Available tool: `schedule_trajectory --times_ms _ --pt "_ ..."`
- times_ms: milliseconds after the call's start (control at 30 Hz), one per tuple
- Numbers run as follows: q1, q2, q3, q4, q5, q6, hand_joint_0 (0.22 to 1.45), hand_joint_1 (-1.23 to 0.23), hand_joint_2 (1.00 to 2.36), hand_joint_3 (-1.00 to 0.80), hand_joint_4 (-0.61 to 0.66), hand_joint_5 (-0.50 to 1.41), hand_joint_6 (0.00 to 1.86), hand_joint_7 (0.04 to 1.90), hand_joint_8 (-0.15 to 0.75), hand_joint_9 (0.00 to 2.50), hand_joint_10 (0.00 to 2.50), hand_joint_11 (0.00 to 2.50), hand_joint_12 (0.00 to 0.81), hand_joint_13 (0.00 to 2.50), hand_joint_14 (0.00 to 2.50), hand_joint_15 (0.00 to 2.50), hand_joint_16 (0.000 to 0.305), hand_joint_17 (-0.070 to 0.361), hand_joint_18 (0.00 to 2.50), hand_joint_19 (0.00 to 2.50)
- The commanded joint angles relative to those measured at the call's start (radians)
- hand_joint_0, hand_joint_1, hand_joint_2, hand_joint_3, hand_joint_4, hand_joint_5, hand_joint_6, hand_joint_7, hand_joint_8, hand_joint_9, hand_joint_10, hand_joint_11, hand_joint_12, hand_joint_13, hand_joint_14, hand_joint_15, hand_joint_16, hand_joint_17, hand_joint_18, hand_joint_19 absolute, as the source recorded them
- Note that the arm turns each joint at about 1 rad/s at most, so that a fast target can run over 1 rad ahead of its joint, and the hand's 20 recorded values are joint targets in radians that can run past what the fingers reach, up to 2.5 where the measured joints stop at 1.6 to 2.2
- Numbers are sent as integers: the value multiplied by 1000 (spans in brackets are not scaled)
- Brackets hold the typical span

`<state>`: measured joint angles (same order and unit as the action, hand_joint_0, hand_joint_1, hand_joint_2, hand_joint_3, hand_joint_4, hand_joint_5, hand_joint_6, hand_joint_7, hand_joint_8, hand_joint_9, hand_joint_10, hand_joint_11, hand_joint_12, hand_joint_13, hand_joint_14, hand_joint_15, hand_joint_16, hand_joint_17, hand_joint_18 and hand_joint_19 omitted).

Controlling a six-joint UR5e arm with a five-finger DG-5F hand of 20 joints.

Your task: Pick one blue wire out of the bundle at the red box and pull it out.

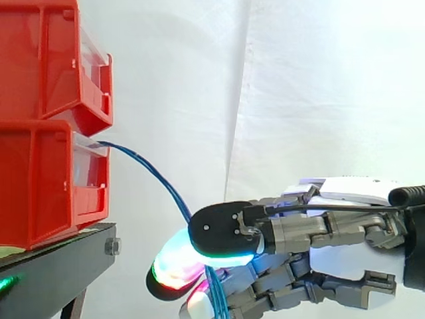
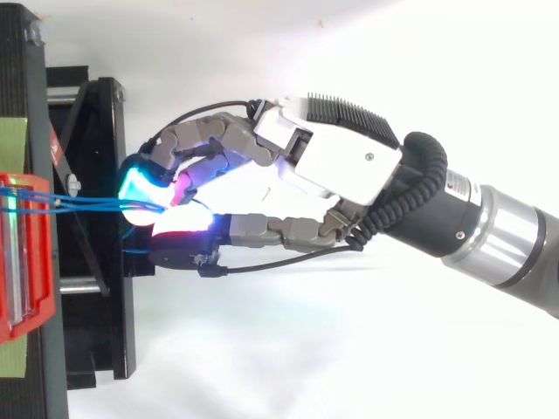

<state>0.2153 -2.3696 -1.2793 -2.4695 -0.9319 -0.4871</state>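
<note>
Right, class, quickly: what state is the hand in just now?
Hand: shut, pinching the blue wires that run from the red box.

The red plastic box (image 1: 40, 186) is sitting at the far left, its open front with a clear strip facing right. A small bundle of thin blue wires (image 1: 153, 174) is coming out of the top of that front. The strands are running close together, arching to the right and sloping down, slack rather than taut. From above they are stretching almost straight from the box to the right. Their right end is passing between the curled fingertips of the hand (image 1: 299, 232), which are pinching them, and is trailing on below the pads.
</note>
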Motion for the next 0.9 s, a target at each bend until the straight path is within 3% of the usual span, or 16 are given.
schedule_trajectory --times_ms 0,167,200,300,500,867 --pt "-2 1 0 -28 -8 30 585 -723 1008 -17 158 -123 879 786 313 971 17 477 420 648 14 348 71 160 475 464" --pt "0 6 0 -48 -19 62 585 -723 1008 -14 166 -123 880 782 315 974 17 484 423 651 14 350 71 161 478 463" --pt "3 10 0 -88 -33 85 586 -722 1007 -17 166 -123 880 792 313 975 17 481 421 650 15 342 71 161 478 463" --pt "4 23 0 -120 -41 97 585 -721 1007 -17 167 -122 880 783 314 977 17 483 424 654 14 345 72 161 479 459" --pt "1 58 0 -195 -42 108 585 -718 1006 -18 167 -121 881 783 315 977 20 481 425 655 14 355 72 162 478 472" --pt "3 95 0 -264 -42 139 584 -714 1006 -21 174 -122 882 787 317 982 19 477 427 660 14 353 72 163 478 470"
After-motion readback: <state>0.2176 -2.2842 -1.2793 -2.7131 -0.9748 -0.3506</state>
